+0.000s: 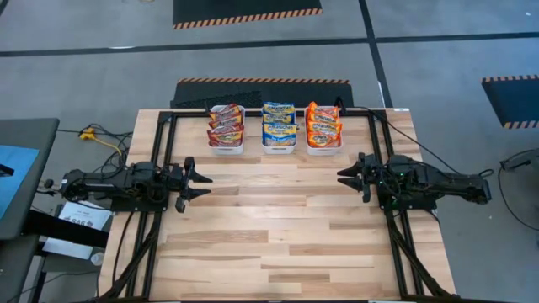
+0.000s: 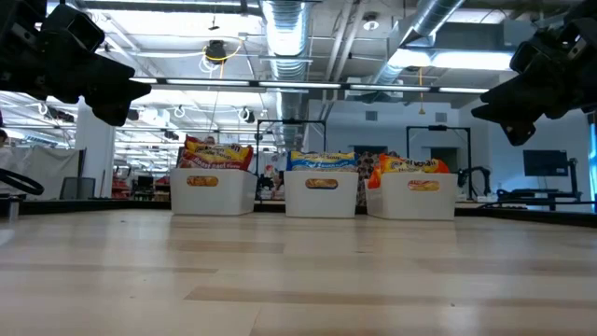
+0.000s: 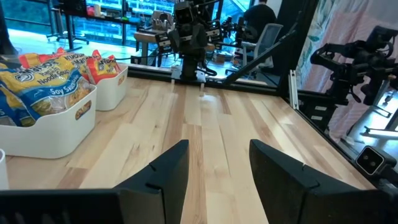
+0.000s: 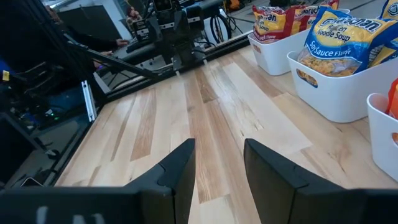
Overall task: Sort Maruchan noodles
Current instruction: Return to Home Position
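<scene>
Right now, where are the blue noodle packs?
High view: the blue noodle packs sit in the middle white bin, between the red-pack bin and the orange-pack bin.

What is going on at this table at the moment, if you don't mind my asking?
The noodle sorting looks finished. Along the far edge of the table, the red packets fill the left bin, the blue packets the middle bin and the orange packets the right bin. The left gripper and right gripper sit at opposite sides of the table, both open and holding nothing.
</scene>
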